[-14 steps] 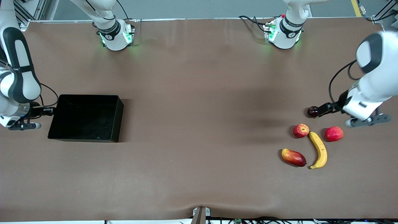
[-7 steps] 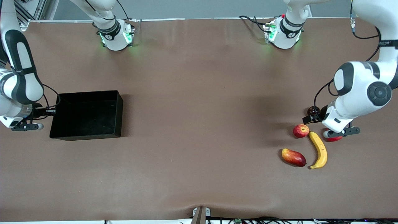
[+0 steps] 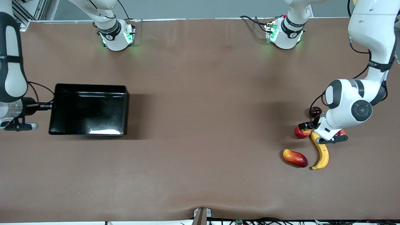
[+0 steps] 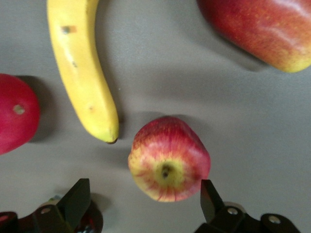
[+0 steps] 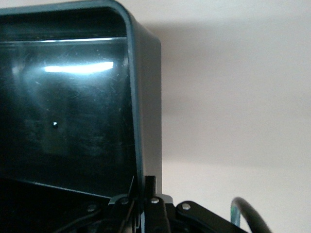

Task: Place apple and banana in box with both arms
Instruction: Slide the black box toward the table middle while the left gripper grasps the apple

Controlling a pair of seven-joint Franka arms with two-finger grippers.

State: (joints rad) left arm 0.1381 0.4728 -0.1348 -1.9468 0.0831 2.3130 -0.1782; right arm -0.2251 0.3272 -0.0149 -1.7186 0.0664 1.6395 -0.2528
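Observation:
The apple (image 3: pixel 301 133), red with yellow streaks, lies beside the banana's (image 3: pixel 322 154) dark tip. My left gripper (image 3: pixel 305 126) hangs open just above the apple. In the left wrist view the apple (image 4: pixel 169 160) shows between and just ahead of the fingertips of the left gripper (image 4: pixel 144 196), with the banana (image 4: pixel 82 73) beside it. The glossy black box (image 3: pixel 121 109) sits toward the right arm's end of the table. My right gripper (image 3: pixel 51 106) is shut on its end wall. In the right wrist view the right gripper (image 5: pixel 144 187) pinches the box wall (image 5: pixel 146 97).
A red-and-yellow mango-like fruit (image 3: pixel 295 158) lies nearer the front camera than the apple. A smooth red fruit (image 3: pixel 341 132) is mostly hidden under the left arm. A small dark round fruit (image 3: pixel 315 111) sits farther back. Bare brown table stretches between box and fruits.
The left arm lowered its open gripper over the apple. The right gripper closed on the box wall, and the box shifted and tilted, now catching light.

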